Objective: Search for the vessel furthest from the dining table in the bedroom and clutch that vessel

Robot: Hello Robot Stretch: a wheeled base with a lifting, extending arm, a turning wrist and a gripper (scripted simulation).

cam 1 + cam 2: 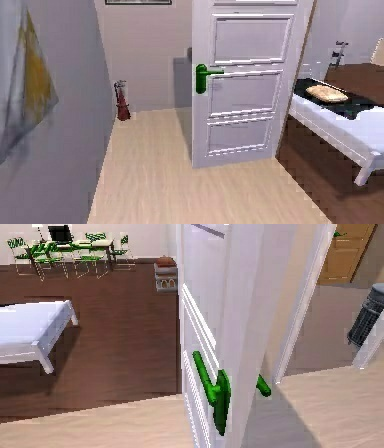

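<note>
- Centrally in the forward view, a white panelled door (245,80) is seen standing open, with a green handle (201,75) at its left edge.
- Right of the door, a white-framed bed (335,125) with a dark cover is shown on a dark brown floor (310,175). A flat tan object (326,93) lies on the cover.
- Left of the door, a dark red upright object (122,100) is set on the pale wood floor (150,170) against the far wall.
- In the arm side view, the door is seen edge-on in the foreground, with green handles on both faces.
- Beyond it, the bed is shown at the left. A table (60,244) ringed by green chairs (100,249) stands well behind it.
- A small brown rounded object (165,263) rests on a low cabinet (166,281) near the far wall. Whether it is the vessel sought cannot be told.
- A dark grey cylinder (368,319) is seen at the right edge.
- The gripper's state, spread or pressed together, cannot be told.
</note>
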